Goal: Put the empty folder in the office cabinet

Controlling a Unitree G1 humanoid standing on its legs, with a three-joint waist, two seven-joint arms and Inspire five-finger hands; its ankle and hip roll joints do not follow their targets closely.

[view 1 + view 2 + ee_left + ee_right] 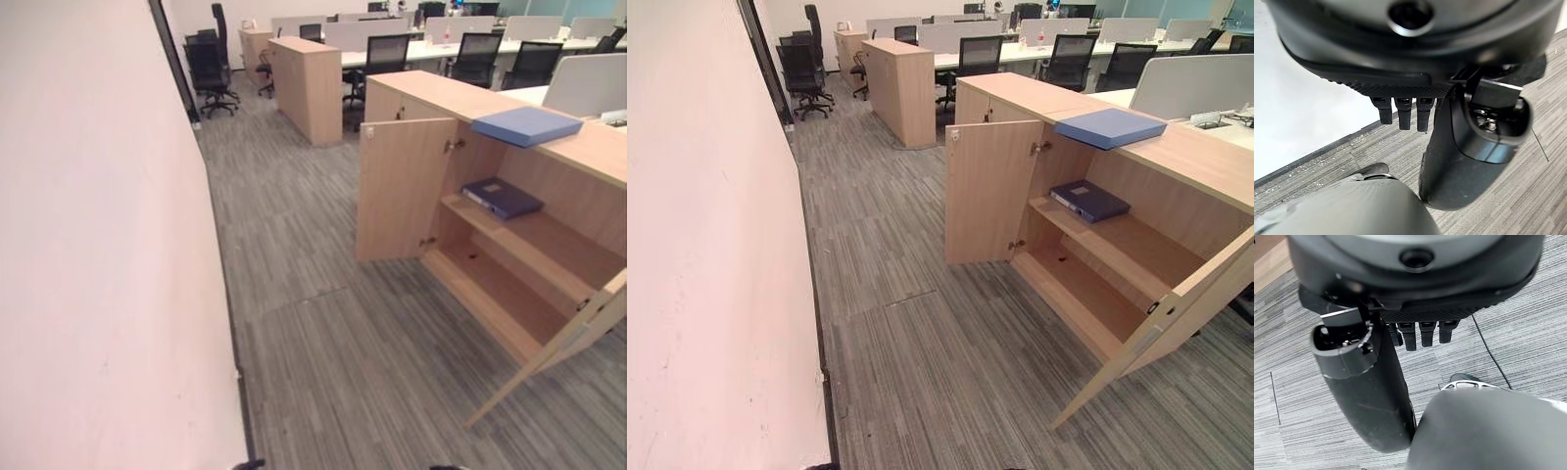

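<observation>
Two blue folders [526,125] [502,197], perhaps three wooden cabinets [509,235].

You're looking at an open office with grey striped carpet [294,294] running from your feet to the far end. A plain pale wall [98,245] fills your left side, ending at a dark doorframe [176,59]. Farther back stands a low wooden unit [309,86], and beyond it long white desks [1019,54] with black mesh chairs [384,54] pulled up. More black chairs [209,67] cluster by the far wall, where glass partitions [1176,8], possibly windows, show at the top right.
</observation>
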